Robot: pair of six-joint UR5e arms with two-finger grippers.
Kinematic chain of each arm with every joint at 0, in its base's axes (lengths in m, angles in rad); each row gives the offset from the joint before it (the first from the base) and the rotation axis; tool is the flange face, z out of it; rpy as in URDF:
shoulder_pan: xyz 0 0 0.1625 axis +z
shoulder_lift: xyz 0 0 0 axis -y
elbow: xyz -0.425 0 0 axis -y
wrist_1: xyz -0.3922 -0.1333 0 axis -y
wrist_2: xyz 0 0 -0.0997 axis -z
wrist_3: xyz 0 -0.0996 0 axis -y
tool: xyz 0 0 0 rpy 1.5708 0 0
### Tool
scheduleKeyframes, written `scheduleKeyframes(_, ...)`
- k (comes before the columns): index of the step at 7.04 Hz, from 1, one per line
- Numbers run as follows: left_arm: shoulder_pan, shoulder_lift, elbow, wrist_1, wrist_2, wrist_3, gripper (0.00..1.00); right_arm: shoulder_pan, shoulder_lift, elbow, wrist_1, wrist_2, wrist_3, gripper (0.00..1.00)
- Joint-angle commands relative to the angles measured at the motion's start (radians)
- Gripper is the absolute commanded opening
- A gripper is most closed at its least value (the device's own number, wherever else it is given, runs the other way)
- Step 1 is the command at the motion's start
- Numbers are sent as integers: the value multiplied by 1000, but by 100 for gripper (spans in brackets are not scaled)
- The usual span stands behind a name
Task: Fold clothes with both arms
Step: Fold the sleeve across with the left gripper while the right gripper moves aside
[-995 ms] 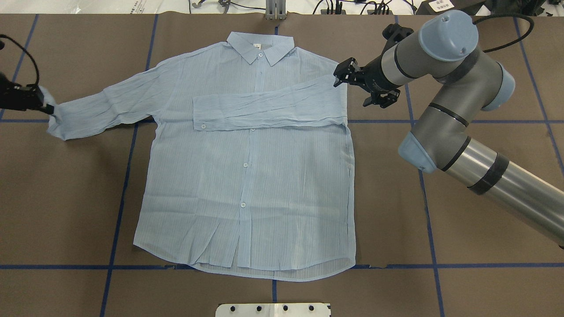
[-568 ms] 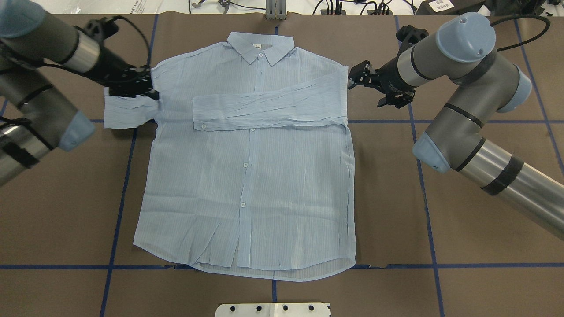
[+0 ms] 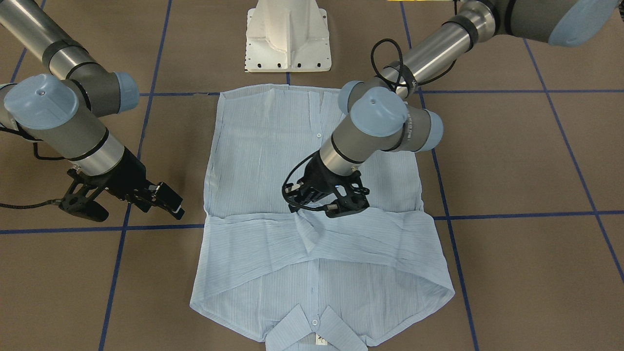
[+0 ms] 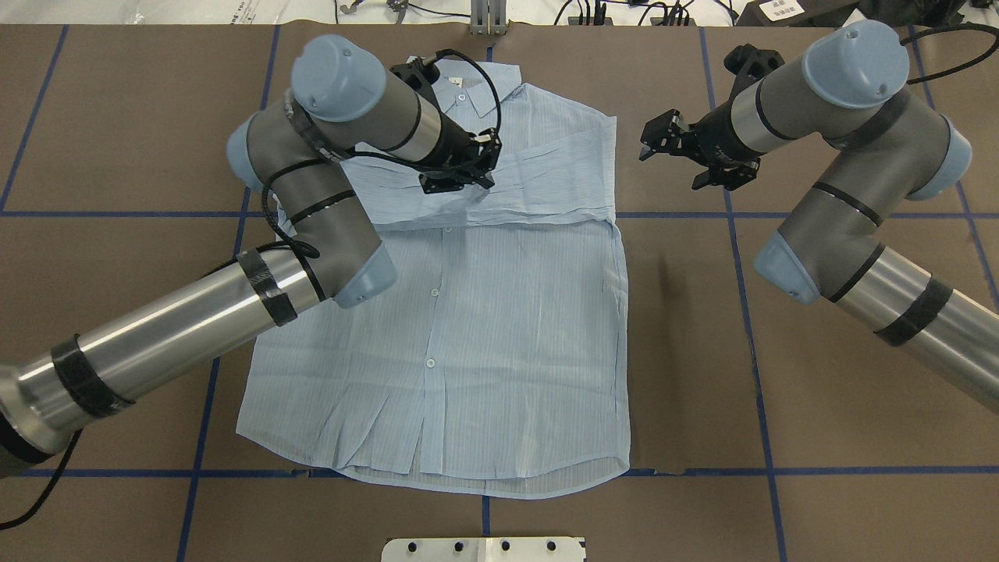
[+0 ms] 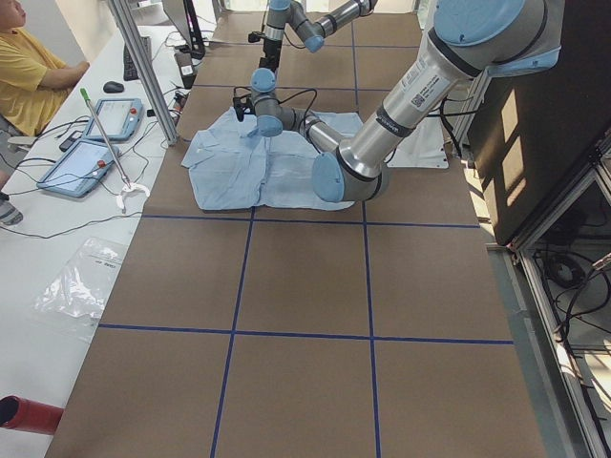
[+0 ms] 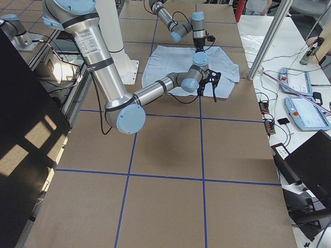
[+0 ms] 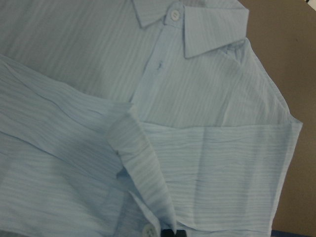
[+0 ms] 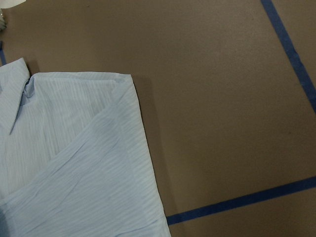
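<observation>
Brown taped table (image 4: 702,351), shirt (image 4: 507,336), left fingers (image 4: 445,184) pinching its sleeve (image 7: 148,173), right fingers (image 4: 662,127) apart

Shirt (image 3: 253,146): flat on the table (image 3: 512,156), sleeves folded in a band across its chest.
Left claw (image 3: 317,208): held above the shirt's sleeve band, cloth puckered beneath it.
Right claw (image 3: 168,200): just beside the shirt's edge, fingers parted.

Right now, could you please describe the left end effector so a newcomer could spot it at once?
Find the pale blue shirt spread on the brown table. Near its collar are two black end effectors; the left end effector is raised above the chest, gripping a folded-in sleeve. Its neighbour, the right end effector, hangs open beside the shirt, over bare table.
</observation>
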Motion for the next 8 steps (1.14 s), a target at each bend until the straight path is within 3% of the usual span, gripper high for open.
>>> scheduleKeyframes(1, 65, -24, 7, -5, 79, -15, 7, 1, -21, 19, -1, 0, -1, 99)
scheduleKeyframes(2, 68, -23, 8, -5, 77, -3, 84, 0, -29, 28, -2, -9, 1, 99)
scheduleKeyframes(3, 68, -26, 4, -5, 77, -1, 99, -2, -30, 33, -2, -14, 8, 100)
scheduleKeyframes(4, 66, -23, -22, -2, 73, -3, 99, -37, -56, 72, -5, -22, 19, 100)
scheduleKeyframes(5, 66, 44, -135, 7, 71, -3, 99, -103, -116, 154, -11, -60, 37, 100)
scheduleKeyframes(6, 65, 185, -292, 9, 53, 7, 99, -191, -186, 256, -21, -119, 135, 100)
scheduleKeyframes(7, 60, 268, -367, 9, 21, 20, 99, -305, -207, 345, -110, -199, 239, 99)
scheduleKeyframes(8, 48, 308, -401, 10, 19, 84, 99, -436, -199, 452, -316, -295, 308, 99)
